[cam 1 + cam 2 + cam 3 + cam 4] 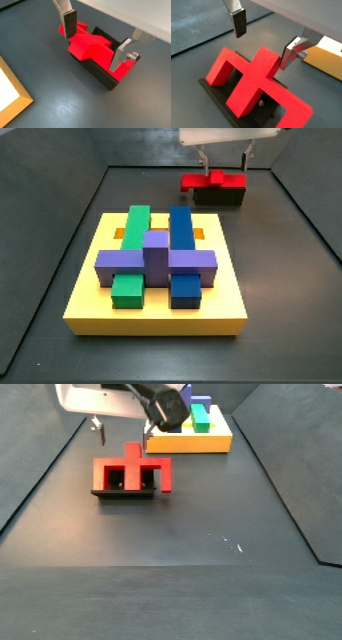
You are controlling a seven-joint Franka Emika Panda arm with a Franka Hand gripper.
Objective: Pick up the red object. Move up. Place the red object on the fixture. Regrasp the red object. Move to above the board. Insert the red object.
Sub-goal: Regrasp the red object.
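Two fingers (67, 21) of the gripper (93, 39) stand apart, holding nothing, one on each side of the red object (87, 44); it sits between and just below them (on the fixture (101, 76)).

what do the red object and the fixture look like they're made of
The red object looks like matte plastic: uniform bright red, crisp moulded edges, only a soft sheen. The fixture under it looks like dark painted metal or hard plastic; its flat black walls leave that open. The pincer stands open around the red object, with silver, metallic-looking fingers and dark pads.
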